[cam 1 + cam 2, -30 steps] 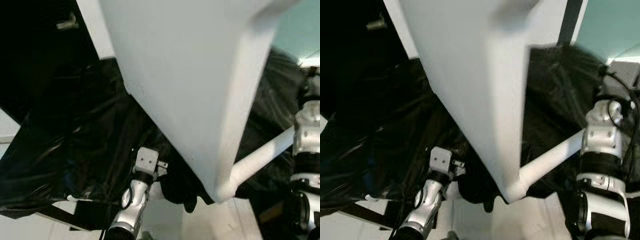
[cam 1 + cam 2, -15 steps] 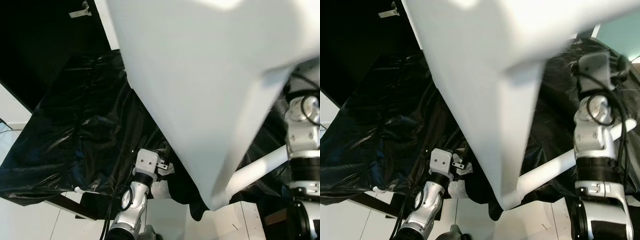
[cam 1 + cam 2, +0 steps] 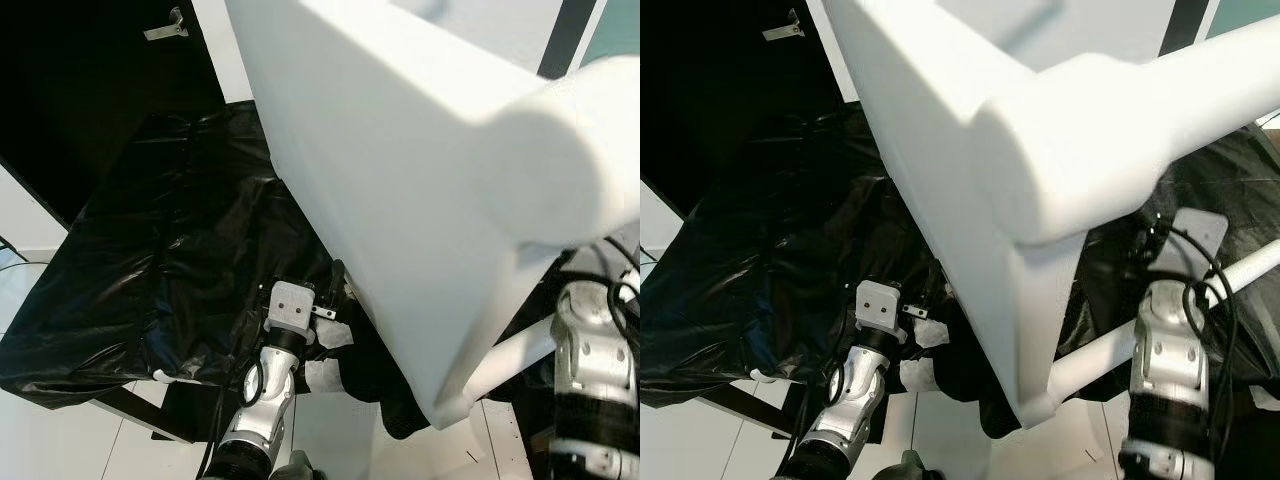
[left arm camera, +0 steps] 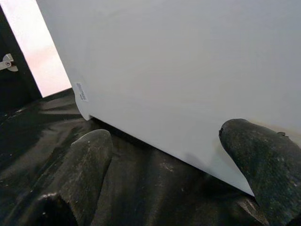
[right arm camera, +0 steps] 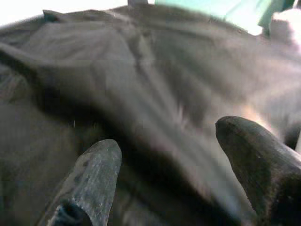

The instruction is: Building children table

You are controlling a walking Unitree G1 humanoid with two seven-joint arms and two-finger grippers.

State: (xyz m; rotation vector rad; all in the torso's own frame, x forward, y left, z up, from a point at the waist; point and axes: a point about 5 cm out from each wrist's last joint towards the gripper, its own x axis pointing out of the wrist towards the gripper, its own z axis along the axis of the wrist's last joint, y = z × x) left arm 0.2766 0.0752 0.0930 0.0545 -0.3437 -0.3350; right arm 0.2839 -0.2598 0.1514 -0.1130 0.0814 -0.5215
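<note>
Left eye view gives you the biggest thing first: the white table top (image 3: 400,200), tipped up on edge and leaning across the middle of the frame, its lower corner down at the front edge of the work table and a round white leg (image 3: 1120,110) jutting from its upper corner toward the camera. Under it lies a crumpled black plastic sheet (image 3: 150,260) spread over the work table.

Your left gripper (image 4: 164,155) is the nearer one. It sits low beside the panel's lower edge, on the robot's left of the slab, fingers spread wide and holding nothing. That long lower edge runs across between the two fingertips (image 4: 91,155), so from these pictures I judge the move turns on easing forward along that line until the edge sits inside the gap.

Your right gripper (image 5: 169,160) is also spread wide and empty, pointed at the black sheet, with the right arm (image 3: 1165,370) standing on the far side of the panel near a second white leg (image 3: 1090,360).

Left wrist view shows you the panel's face, a small label (image 4: 81,92) near its corner, and the edge meeting the sheet; the head views hide that contact behind the slab.
</note>
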